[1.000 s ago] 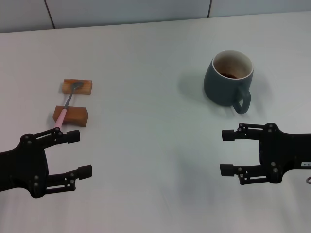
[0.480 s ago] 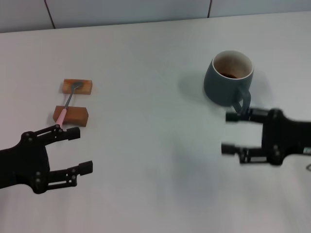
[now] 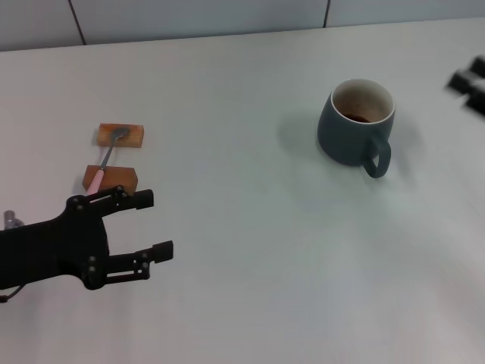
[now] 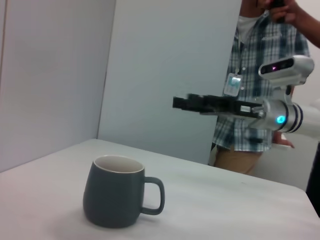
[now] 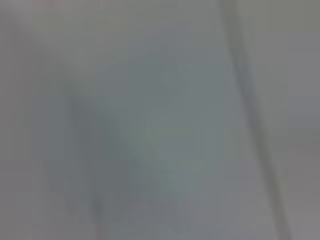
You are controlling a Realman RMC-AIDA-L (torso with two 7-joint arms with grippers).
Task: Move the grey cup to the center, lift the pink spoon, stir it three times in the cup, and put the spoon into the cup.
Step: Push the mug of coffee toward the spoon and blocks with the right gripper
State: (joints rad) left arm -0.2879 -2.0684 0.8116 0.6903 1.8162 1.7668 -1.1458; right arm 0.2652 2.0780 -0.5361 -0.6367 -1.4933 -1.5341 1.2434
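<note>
From the head view we look down on a plain white worktop (image 3: 242,250). Toward the far right stands the round blue-grey ceramic cup (image 3: 356,129), upright, its loop handle turned toward us and slightly right; its inside is pale cream with dark brown liquid at the bottom. Well apart from it, on the left, we see two small brown wooden blocks (image 3: 111,180), one behind the other. The slim pink-handled spoon (image 3: 104,164) lies bridged across them, its grey metal bowl resting on the far block and its pink handle end on the near block. Our black left claw (image 3: 151,224) hovers low at the near left, just in front of the near block, its two fingers spread apart and holding nothing. At the right edge of the view we see only a blurred dark piece of the right claw (image 3: 470,82), to the right of the cup and apart from it; we cannot tell whether it is released or clenched.

From the left wrist view we see the cup side-on on the worktop. Above and behind it the right claw reaches in, raised clear of the cup. A person in a checked shirt (image 4: 257,95) stands behind.

The right wrist view gives us only a blurred grey surface.
</note>
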